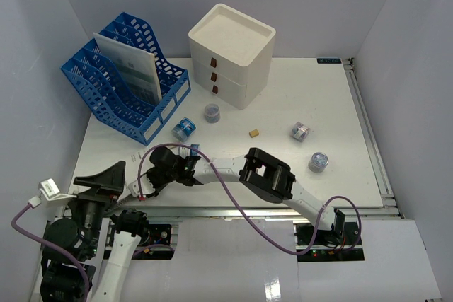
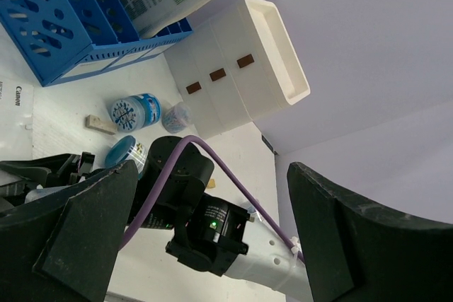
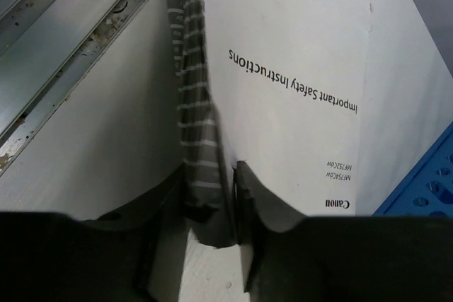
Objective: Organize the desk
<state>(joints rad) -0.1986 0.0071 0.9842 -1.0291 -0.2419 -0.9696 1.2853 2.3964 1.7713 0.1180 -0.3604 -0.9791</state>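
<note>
While the right gripper (image 3: 212,199) is closing its jaws on the safety booklet (image 3: 297,104) at the front-left of the worktop (image 1: 333,104) (left gripper (image 2: 212,169) jaws apart, empty), you are likely mid-filing: next, lift it clear toward the blue rack (image 1: 106,100).

A white booklet (image 3: 297,104) near the front edge of the desk (image 1: 333,97), toward its left corner, reads "Important Safety Instructions". Below that stand "Canon" and two small model lines, seemingly "MF752Cdw" and "MF754Cdw". The left wrist view shows "Canon" on it too.
</note>
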